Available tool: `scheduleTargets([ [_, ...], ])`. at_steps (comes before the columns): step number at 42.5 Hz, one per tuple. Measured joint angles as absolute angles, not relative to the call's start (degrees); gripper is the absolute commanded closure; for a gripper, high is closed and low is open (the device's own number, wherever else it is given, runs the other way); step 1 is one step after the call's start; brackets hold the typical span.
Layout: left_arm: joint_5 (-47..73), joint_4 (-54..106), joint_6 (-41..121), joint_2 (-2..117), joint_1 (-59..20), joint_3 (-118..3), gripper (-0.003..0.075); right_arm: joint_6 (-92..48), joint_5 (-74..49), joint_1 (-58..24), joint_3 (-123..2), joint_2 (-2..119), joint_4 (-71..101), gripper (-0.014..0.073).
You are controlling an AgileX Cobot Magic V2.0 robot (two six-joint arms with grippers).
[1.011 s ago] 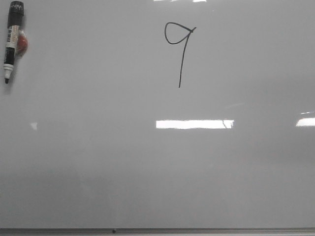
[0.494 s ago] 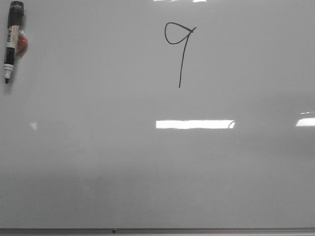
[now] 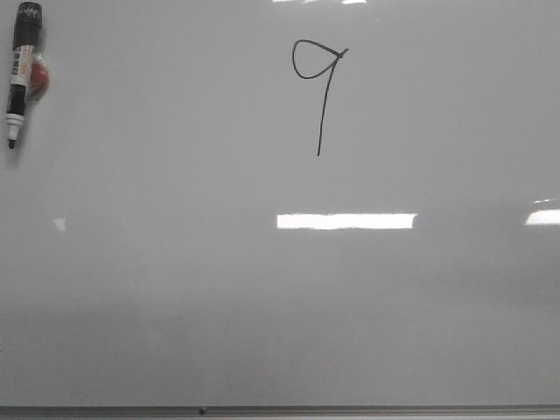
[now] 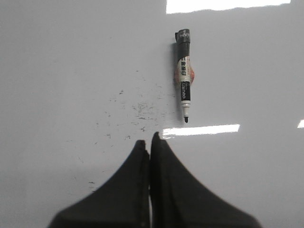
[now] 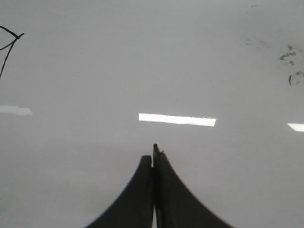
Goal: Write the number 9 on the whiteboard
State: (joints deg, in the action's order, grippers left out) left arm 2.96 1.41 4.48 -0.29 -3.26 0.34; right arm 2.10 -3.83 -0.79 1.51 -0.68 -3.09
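Lying beside right end effector (image 5: 153, 151): number 9 (image 5: 8, 45)

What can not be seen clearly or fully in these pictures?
- Number 9, right wrist view: only a corner of its loop and the upper part of its stem show; the picture edge cuts off the rest.
- Marker pen label: print too small to read in the front and left wrist views.
- Reddish thing behind the pen: mostly hidden by the pen, cannot be identified.
- Whiteboard: only its near frame edge shows.
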Motion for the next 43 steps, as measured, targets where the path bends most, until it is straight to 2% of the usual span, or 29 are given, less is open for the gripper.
scheduleTargets([
  [43,2.93,1.41,4.48,-0.29,-3.26,0.34,0.0739,2.28,-1.64,-1.08,1.51,-0.68,-0.76,0.0662],
])
